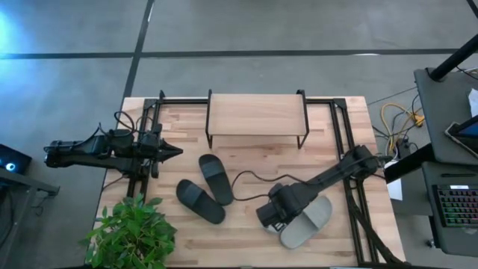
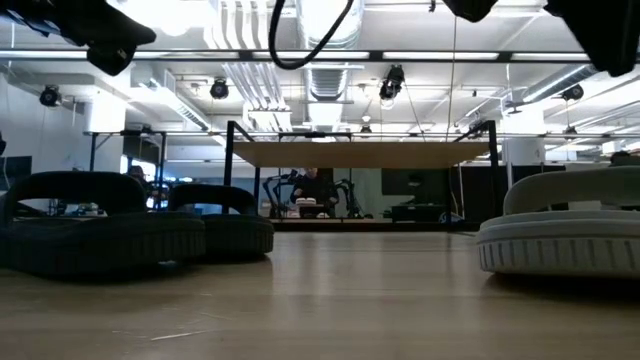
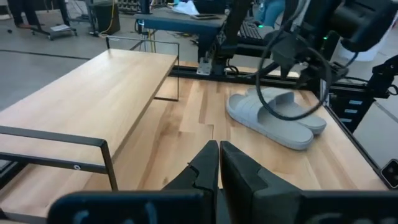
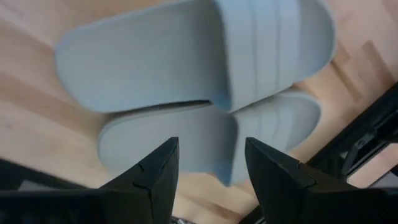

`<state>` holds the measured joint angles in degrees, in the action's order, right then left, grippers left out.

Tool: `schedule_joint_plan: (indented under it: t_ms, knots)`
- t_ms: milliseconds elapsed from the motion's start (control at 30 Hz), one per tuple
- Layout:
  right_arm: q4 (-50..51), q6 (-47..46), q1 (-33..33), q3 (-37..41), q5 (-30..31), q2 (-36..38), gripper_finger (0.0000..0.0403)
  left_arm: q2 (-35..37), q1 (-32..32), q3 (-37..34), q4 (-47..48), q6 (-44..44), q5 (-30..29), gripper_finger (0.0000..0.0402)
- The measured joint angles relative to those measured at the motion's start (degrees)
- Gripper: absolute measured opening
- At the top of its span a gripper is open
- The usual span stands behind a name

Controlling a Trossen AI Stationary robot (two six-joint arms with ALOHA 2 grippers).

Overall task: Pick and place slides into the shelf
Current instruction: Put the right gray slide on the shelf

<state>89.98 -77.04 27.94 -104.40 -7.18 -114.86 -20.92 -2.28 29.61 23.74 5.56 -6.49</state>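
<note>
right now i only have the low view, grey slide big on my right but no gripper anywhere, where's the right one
Observer: From above, the right gripper hangs over the grey slides, at their end nearer the black slides.
Operator: open or shut
Observer: Open. In the right wrist view its fingers stand apart, both grey slides lie past them, and nothing is gripped.
Operator: and the left arm
Observer: The left gripper is shut and holds nothing. It waits at the table's left side, just left of the shelf, near its front corner.
</note>
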Motion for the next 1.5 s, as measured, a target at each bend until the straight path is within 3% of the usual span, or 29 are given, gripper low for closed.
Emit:
schedule_joint_plan:
  t_ms: [167,367,633,867,1133,1500]
  knots:
    - [0.02,0.06,1.6,-2.26,-0.06,-0.39,0.0175,0.01,0.0,0.0,0.05,0.0,0.01,0.0002]
    - [-1.71,-4.48,2.12,-2.59,7.44,3.01,0.0165,-0.2,0.0,-0.02,0.06,0.56,0.16,0.0002]
    - [-1.32,-4.81,1.82,5.02,7.01,6.39,0.016,-0.3,0.02,-0.05,-0.03,7.85,1.33,0.0002]
    - [-2.97,-0.92,2.06,7.69,5.73,5.28,0.0159,-0.41,0.02,-0.48,-0.1,14.74,6.77,0.0002]
    - [-17.1,6.78,-0.81,9.41,5.87,8.82,0.0159,-1.18,0.0,-0.76,-0.56,16.68,7.66,0.0002]
    - [-21.49,16.52,-4.37,16.09,12.42,10.68,0.0159,-3.8,0.0,-0.76,-0.43,19.55,7.66,0.0002]
